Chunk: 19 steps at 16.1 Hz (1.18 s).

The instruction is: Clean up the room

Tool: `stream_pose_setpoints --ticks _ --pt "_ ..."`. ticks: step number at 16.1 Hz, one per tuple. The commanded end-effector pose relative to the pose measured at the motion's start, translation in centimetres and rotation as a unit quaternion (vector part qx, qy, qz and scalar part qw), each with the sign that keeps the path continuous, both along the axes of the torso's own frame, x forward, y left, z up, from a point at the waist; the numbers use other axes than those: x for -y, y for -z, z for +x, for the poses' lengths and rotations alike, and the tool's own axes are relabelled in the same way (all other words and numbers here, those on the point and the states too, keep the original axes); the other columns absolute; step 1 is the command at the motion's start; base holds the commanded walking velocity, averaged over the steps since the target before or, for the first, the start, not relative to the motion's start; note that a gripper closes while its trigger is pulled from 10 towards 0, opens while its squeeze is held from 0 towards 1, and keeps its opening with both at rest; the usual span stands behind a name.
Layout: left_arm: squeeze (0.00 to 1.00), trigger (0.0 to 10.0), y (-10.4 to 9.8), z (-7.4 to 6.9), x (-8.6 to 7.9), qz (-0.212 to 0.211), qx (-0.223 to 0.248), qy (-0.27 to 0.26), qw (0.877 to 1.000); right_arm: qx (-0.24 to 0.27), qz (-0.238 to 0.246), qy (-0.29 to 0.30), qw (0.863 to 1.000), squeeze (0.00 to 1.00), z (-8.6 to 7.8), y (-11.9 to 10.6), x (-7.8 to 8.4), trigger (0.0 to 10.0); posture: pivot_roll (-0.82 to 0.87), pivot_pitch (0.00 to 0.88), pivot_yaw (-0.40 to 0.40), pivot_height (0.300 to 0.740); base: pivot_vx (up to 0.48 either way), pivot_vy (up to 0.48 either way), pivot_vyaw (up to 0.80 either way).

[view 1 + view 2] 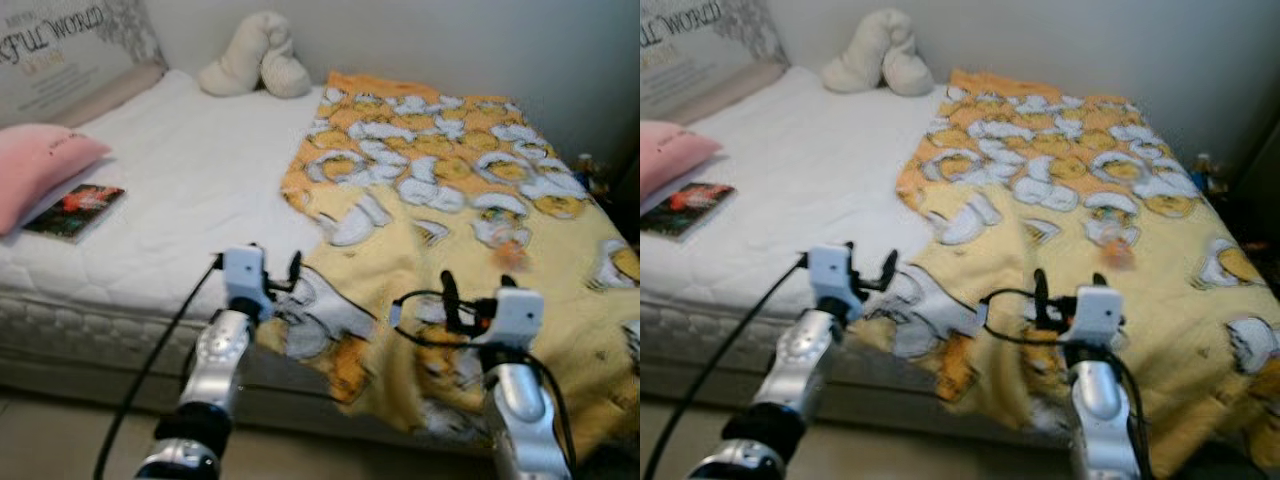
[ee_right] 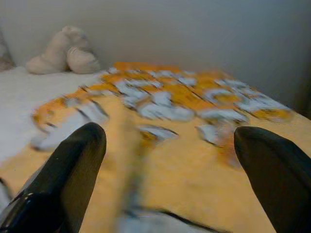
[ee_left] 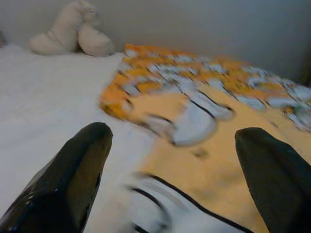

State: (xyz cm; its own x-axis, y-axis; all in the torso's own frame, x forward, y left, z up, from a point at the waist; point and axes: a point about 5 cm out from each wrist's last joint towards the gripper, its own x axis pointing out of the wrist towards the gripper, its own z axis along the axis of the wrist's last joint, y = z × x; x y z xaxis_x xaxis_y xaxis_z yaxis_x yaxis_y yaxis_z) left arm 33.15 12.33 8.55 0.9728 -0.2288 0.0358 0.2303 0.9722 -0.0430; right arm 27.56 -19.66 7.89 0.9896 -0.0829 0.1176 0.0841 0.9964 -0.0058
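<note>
Nearest the camera, at the bottom of the head views, the two silver arms reach up toward the near edge of the bed (image 1: 60,310). The left tool (image 1: 280,272) sits at lower centre-left, right where the yellow blanket (image 1: 450,200) drapes over the mattress edge; the right tool (image 1: 478,295) is at lower right, over the blanket's hanging front part. The head views show the wrists, cables and black fingers from behind, whereas the wrist views look out between the fingers: in the left wrist view the left tool's fingers (image 3: 73,174) stand wide apart with nothing between them, white sheet on one side and blanket on the other; in the right wrist view the right tool's fingers (image 2: 68,170) are likewise spread wide and empty above the blurred orange-and-white pattern. The blanket covers the right half of the bed, its left edge bunched and folded toward the middle. Only the head views show the left side of the frame: a book (image 1: 76,211) lying flat on the white sheet, touching a pink pillow (image 1: 40,170) at the far left edge. Farther back, a cream plush toy (image 1: 255,58) rests against the wall at top centre, and a printed headboard cushion (image 1: 70,50) fills the upper left corner.
</note>
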Motion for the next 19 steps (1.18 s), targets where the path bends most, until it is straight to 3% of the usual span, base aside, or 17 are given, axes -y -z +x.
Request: stream_pose_setpoints --ticks 1,5,8,11,12,13,14,15,17,18,19 --pt "1.00 10.0 0.3 -0.4 0.6 0.004 -0.008 0.016 1.000 -0.007 0.001 0.016 1.000 1.00 -0.5 0.3 1.1 10.0 0.02 0.000 0.003 0.740 0.000 -0.458 0.00" --pt "1.00 10.0 2.2 -2.2 -1.2 0.028 -0.038 0.034 0.998 -0.011 -0.004 0.004 1.000 1.00 -1.1 0.6 0.9 10.0 0.02 0.000 0.003 0.740 0.000 -0.459 0.00" --pt "1.00 10.0 0.5 -1.3 1.3 0.010 -0.011 0.064 0.998 -0.012 -0.017 -0.019 1.000 1.00 -0.7 0.7 0.2 10.0 0.03 0.000 -0.002 0.740 0.000 -0.446 0.00" --pt "1.00 10.0 0.2 -1.3 2.0 0.006 -0.001 0.068 0.998 -0.016 0.000 -0.009 1.000 1.00 -0.3 0.7 0.2 10.0 0.02 0.000 0.004 0.740 0.080 -0.432 0.00" --pt "0.00 10.0 0.3 -0.8 1.9 0.008 -0.024 0.044 0.999 -0.021 0.002 -0.005 1.000 1.00 -0.2 0.8 0.2 10.0 0.02 0.000 0.003 0.740 0.000 0.000 0.00" --pt "0.00 10.0 -0.5 -0.7 1.9 -0.013 0.007 0.052 0.999 -0.029 0.011 -0.022 0.999 1.00 -0.2 1.0 -0.1 10.0 0.02 0.000 0.003 0.740 0.000 0.000 0.00" --pt "0.00 10.0 -1.1 -0.4 2.0 -0.020 0.010 0.054 0.998 -0.028 -0.017 -0.027 0.999 1.00 -0.2 0.9 -0.4 10.0 0.01 0.000 0.002 0.740 0.000 0.000 0.00" --pt "0.00 10.0 -1.1 0.1 2.0 -0.012 -0.009 0.043 0.999 -0.029 -0.012 -0.031 0.999 1.00 -0.2 1.0 -0.6 10.0 0.01 0.000 0.002 0.740 0.469 0.000 0.00" --pt "0.00 10.0 -1.6 0.3 2.5 -0.002 0.000 0.049 0.999 -0.029 -0.012 -0.032 0.999 1.00 0.0 1.0 -0.8 10.0 0.02 0.000 0.005 0.740 0.469 0.000 0.00" --pt "0.00 10.0 -1.6 0.5 2.8 0.003 -0.005 0.051 0.999 -0.034 -0.002 -0.028 0.999 0.00 0.2 1.1 -1.0 10.0 0.02 0.000 0.010 0.740 0.469 0.000 0.00" --pt "0.00 10.0 -1.5 0.6 2.8 0.009 -0.006 0.053 0.999 -0.038 -0.003 -0.028 0.999 0.00 0.3 1.2 -1.1 10.0 0.02 0.000 0.011 0.740 0.469 0.000 0.00"
